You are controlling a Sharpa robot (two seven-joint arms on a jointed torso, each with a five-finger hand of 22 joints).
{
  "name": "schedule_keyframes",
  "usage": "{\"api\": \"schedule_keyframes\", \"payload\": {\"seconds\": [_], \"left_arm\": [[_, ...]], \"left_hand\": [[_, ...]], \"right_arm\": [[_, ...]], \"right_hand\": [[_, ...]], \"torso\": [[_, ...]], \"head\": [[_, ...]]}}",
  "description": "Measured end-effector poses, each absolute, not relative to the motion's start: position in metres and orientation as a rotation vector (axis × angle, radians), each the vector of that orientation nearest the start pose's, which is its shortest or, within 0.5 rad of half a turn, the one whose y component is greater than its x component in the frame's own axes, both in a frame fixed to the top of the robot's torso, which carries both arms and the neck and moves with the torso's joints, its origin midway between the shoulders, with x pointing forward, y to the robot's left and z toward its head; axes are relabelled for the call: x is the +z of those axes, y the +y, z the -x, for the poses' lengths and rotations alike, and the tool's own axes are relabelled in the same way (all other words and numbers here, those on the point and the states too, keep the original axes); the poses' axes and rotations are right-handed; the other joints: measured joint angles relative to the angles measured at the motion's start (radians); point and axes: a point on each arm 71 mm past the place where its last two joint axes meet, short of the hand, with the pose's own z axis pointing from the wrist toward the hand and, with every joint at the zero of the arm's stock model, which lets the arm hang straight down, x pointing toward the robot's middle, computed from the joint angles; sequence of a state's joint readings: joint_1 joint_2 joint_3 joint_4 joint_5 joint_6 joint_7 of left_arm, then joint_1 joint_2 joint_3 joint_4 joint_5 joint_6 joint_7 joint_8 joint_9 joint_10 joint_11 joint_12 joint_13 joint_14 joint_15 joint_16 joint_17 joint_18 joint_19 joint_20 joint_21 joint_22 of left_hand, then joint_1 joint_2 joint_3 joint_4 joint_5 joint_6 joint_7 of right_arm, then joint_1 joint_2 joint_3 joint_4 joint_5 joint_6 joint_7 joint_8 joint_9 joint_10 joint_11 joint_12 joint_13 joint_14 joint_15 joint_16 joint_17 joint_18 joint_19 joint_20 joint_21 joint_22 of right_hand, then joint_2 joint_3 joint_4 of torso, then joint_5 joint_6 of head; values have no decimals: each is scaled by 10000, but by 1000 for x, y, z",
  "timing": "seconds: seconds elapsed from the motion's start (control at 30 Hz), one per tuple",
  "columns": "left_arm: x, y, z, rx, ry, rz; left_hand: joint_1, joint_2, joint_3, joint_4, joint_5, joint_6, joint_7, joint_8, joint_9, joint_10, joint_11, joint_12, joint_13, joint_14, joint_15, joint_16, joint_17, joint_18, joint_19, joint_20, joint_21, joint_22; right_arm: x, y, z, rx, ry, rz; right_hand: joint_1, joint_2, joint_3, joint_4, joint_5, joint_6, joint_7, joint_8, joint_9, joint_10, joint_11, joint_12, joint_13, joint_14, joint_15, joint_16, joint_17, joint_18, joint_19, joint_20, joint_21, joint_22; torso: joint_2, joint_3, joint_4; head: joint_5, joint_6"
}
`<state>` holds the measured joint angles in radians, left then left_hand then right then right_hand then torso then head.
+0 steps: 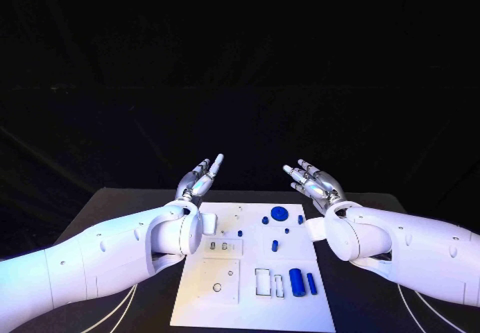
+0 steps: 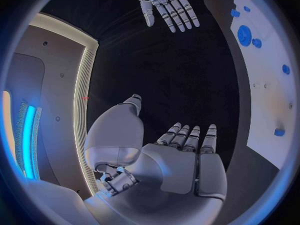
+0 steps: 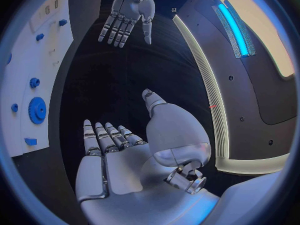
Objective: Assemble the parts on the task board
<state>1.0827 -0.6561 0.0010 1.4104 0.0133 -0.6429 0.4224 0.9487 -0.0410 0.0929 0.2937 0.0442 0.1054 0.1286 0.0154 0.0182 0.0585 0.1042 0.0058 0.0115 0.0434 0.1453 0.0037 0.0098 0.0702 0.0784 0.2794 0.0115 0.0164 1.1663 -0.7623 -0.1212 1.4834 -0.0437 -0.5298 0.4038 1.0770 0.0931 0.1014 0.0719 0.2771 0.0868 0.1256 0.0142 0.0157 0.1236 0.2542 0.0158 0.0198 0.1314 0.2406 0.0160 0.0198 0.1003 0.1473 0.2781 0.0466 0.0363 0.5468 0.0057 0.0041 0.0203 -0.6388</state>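
The left hand [image 1: 199,180] and right hand [image 1: 314,181] are hanging wide open above the board [image 1: 196,305], holding nothing. Blue parts [image 1: 280,214] are lying on it.

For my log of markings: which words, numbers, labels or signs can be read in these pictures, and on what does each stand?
None can be read. The task board, its blue parts, such as the gear, and both hands, left hand and right hand, show no legible text.
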Motion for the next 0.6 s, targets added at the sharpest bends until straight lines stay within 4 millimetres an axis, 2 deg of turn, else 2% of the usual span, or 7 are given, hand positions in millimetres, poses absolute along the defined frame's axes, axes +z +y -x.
{"api": "schedule_keyframes", "payload": {"seconds": [0.1, 0.23, 0.33, 0.4, 0.5, 0.53, 0.6], "left_arm": [[-230, 166, -494, -12943, 13172, 12652], [-231, 166, -494, -12996, 13265, 12687], [-228, 178, -487, -13059, 13353, 12700], [-228, 194, -488, -12821, 13267, 12742], [-227, 197, -485, -12880, 13304, 12737], [-226, 196, -484, -12949, 13337, 12725], [-225, 197, -483, -13041, 13378, 12701]], "left_hand": [[14, 16, 0, 0, 0, 23, 16, 0, 7, 55, 56, 35, 5, 20, 20, 40, 3, 0, 0, 0, 0, 0], [207, 83, 0, 0, 0, 311, 15, 62, 47, 235, 340, 63, 51, 227, 212, 100, 54, -1, -19, 76, 8, 8], [429, 58, 41, 41, 0, 619, 35, 129, 95, 537, 631, 179, 102, 693, 350, 242, 134, 37, 142, 185, 117, 51], [665, 56, 58, 23, 0, 1160, 66, 292, 175, 1107, 838, 331, 184, 1259, 475, 402, 223, 146, 460, 175, 233, 117], [1206, 13, 112, 24, 0, 2470, 163, 660, 369, 2452, 1122, 670, 346, 2464, 681, 722, 371, 147, 1370, 167, 560, 288], [1398, -13, 147, -11, 0, 2941, 197, 794, 435, 3013, 1186, 817, 407, 2996, 750, 871, 436, 147, 1927, 124, 763, 397], [1845, -84, 206, -70, 24, 3728, 263, 1009, 537, 3991, 1242, 1055, 499, 4122, 831, 1179, 565, 147, 3075, 132, 1193, 608]], "right_arm": [[-225, -190, -484, 13488, 14931, -10992], [-226, -188, -484, 13798, 15501, -10756], [-222, -193, -487, 13680, 15541, -9970], [-217, -199, -489, 13499, 15420, -9247], [-212, -201, -491, 13370, 15351, -8408], [-211, -201, -491, 13334, 15345, -8197], [-208, -202, -491, 13259, 15345, -7801]], "right_hand": [[373, 8, 94, -109, 40, 309, 33, 78, 47, 348, 116, 82, 48, 351, 144, 85, 47, 0, 111, 110, 93, 46], [944, -4, 172, -473, 40, 1118, 87, 289, 166, 1342, 161, 318, 145, 1385, 171, 332, 149, -1, 667, 143, 394, 202], [1251, -28, 242, -699, 40, 1738, 134, 441, 241, 2157, 144, 486, 217, 2183, 134, 488, 215, 0, 1103, 138, 616, 316], [1476, -48, 294, -882, 40, 2290, 176, 558, 299, 2885, 119, 617, 268, 2884, 88, 612, 263, -1, 1488, 137, 818, 409], [1804, -73, 397, -1180, 39, 3213, 248, 723, 372, 4096, 61, 804, 331, 4081, -15, 793, 321, 6, 2255, 134, 1195, 583], [1894, -85, 434, -1279, 39, 3510, 273, 771, 390, 4484, 37, 849, 346, 4480, -53, 841, 343, 157, 2557, 132, 1343, 649], [2049, -107, 497, -1449, 29, 4022, 315, 822, 409, 5134, -7, 885, 367, 5163, -127, 921, 371, 155, 3089, 130, 1608, 760]], "torso": [[0, 1, 0], [0, 1, 0], [17, 4, -18], [31, 2, -35], [62, 7, -58], [75, 10, -67], [93, 9, -80]], "head": [[0, -1], [0, -1], [-12, -35], [-20, -60], [-59, -84], [-71, -91], [-79, -111]]}}
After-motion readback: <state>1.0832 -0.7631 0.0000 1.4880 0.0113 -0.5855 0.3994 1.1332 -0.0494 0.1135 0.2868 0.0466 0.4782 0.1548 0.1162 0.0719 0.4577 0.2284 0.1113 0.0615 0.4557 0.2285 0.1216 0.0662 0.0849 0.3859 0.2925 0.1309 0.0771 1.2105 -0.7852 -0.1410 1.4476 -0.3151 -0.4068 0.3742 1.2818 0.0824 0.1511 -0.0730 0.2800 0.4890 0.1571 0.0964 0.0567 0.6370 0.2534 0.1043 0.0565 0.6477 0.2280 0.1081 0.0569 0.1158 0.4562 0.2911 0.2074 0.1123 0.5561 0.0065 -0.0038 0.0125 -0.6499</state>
